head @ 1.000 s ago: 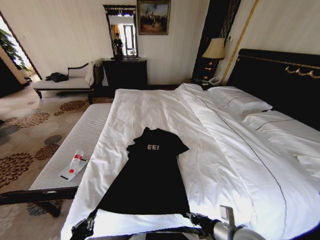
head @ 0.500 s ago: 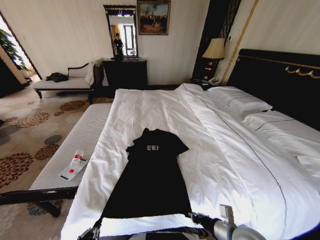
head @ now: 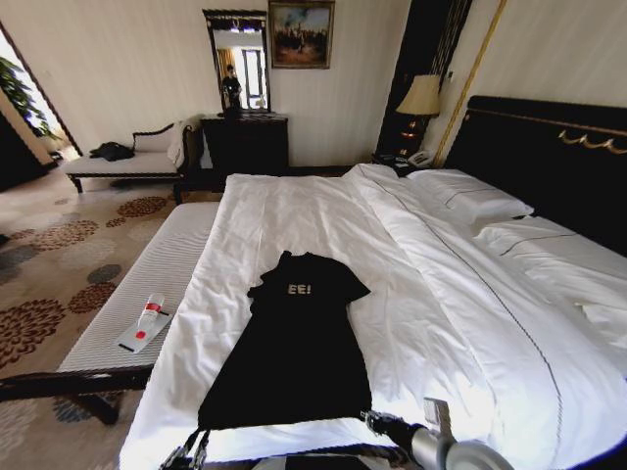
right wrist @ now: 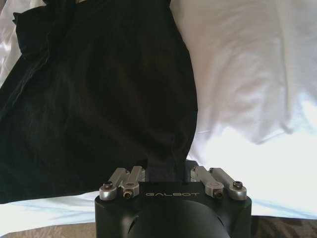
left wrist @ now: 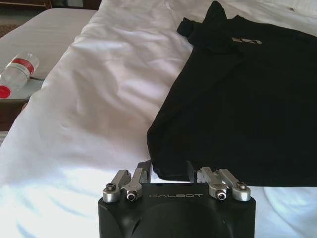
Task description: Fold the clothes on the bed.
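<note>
Up front in the head view, the black T-shirt (head: pixel 299 343) lies flat on the white duvet (head: pixel 421 294) of the bed (head: pixel 549 157), collar pointing away from the robot and its hem nearest it. The left claw (head: pixel 188 456) sits just past the hem's left corner, and the right claw (head: pixel 377 424) sits at the hem's right corner, both at the near edge of the bed. From this angle I cannot tell how either one's fingers stand. Off beyond the left claw, on the long white padded bench (head: pixel 147 284) beside the bed, a plastic bottle (head: pixel 149 310) lies on a flat card.

Next, in the left wrist view, the left claw (left wrist: pixel 168 171) is parted, its two dark fingertips (left wrist: pixel 144 168) set on either side of the shirt's near corner. The T-shirt (left wrist: pixel 237 104) spreads away ahead of the claw and toward the other arm's side; the hem corner lies right between the tips, but whether they touch the fabric I cannot tell. The bottle (left wrist: pixel 17 72) lies well off to the claw's outer side.

Last, in the right wrist view, the right claw (right wrist: pixel 168 171) is also parted, with the corner of the T-shirt (right wrist: pixel 99 99) running down into the gap between its fingers. The shirt stretches ahead of the claw and toward the left arm's side, and bare duvet (right wrist: pixel 247 74) lies on the outer side.
</note>
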Robot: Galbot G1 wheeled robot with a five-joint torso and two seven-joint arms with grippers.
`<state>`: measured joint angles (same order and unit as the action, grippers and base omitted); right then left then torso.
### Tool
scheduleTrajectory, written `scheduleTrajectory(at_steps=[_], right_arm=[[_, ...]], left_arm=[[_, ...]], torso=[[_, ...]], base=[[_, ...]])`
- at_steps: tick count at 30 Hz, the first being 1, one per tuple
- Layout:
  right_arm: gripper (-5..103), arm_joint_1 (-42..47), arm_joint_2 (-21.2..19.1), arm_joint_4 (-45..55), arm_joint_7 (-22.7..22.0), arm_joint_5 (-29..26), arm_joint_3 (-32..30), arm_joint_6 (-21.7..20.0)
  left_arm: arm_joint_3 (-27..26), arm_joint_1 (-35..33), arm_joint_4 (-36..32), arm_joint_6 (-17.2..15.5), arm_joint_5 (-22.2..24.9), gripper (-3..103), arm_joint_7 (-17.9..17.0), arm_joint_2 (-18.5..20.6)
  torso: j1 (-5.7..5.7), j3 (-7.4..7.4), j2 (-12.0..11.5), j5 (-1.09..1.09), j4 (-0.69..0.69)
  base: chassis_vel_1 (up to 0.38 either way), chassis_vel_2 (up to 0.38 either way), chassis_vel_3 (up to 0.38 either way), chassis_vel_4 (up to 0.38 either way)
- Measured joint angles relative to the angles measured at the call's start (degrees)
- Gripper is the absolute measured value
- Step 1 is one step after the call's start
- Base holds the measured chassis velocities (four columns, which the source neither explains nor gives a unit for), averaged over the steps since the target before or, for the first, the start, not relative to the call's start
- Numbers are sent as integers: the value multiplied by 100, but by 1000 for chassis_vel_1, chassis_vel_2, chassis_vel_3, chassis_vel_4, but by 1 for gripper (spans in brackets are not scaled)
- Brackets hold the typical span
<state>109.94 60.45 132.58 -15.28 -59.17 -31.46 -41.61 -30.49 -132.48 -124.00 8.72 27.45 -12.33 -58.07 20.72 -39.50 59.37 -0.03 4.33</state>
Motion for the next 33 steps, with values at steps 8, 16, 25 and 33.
scheduleTrajectory(at_steps=[8,16,25,33], right_arm=[[65,81,-20,276,-23,85,-263,71],[91,33,68,391,-80,35,-449,120],[100,-22,120,399,-178,-8,-507,94],[100,-110,197,377,-313,-47,-563,17]], left_arm=[[-176,98,-475,13,-59,69,-81,34],[-191,2097,-715,-1328,508,98,-511,154],[733,5323,660,-1923,1808,100,-982,981],[1893,7058,1849,-1894,2105,100,-585,1282]], torso=[[0,0,0,0,-1],[0,0,0,-1,-2],[2,-2,-1,-1,0],[1,-1,-1,0,-1]], base=[[0,0,0,0],[0,0,0,0],[0,0,0,0],[0,0,0,0]])
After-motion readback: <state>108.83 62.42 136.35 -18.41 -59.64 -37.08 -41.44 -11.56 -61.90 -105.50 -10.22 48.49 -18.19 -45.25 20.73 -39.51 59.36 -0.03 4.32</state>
